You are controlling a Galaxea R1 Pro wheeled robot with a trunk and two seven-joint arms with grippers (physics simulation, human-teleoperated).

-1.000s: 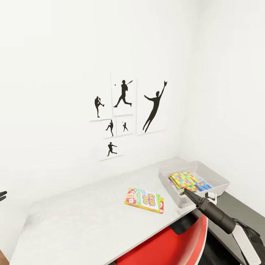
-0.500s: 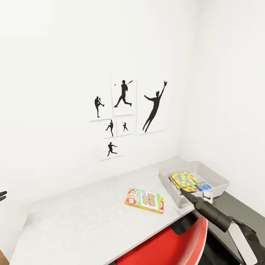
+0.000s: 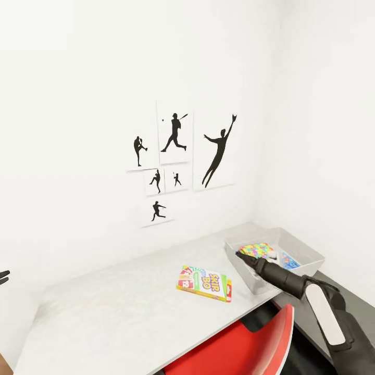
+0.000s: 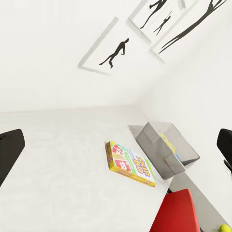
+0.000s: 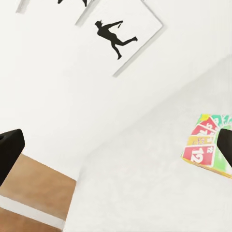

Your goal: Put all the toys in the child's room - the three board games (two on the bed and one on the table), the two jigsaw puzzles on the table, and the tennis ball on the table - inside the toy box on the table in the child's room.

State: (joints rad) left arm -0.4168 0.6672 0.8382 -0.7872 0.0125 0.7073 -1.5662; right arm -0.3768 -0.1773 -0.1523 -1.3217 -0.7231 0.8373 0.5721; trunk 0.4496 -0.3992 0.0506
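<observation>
One Skip-Bo box left out on the white desk

One Skip-Bo board game [image 3: 204, 283] lies flat on the white table [image 3: 120, 307], just beside the light grey toy box [image 3: 307, 250] at the desk's far right end. The right gripper [image 3: 240, 255] reaches over the bin's near wall, above a multicolour jigsaw puzzle [image 3: 255, 249] lying inside; the game box sits apart from it, toward the robot's left. In the right wrist view its dark fingers [image 5: 8, 152] stand wide apart, holding nothing. The left gripper [image 3: 3, 276] peeks in at the edge, its fingers [image 4: 7, 150] also spread wide and empty. A tennis ball [image 4: 224, 228] shows near the red chair [image 3: 245, 349].
</observation>
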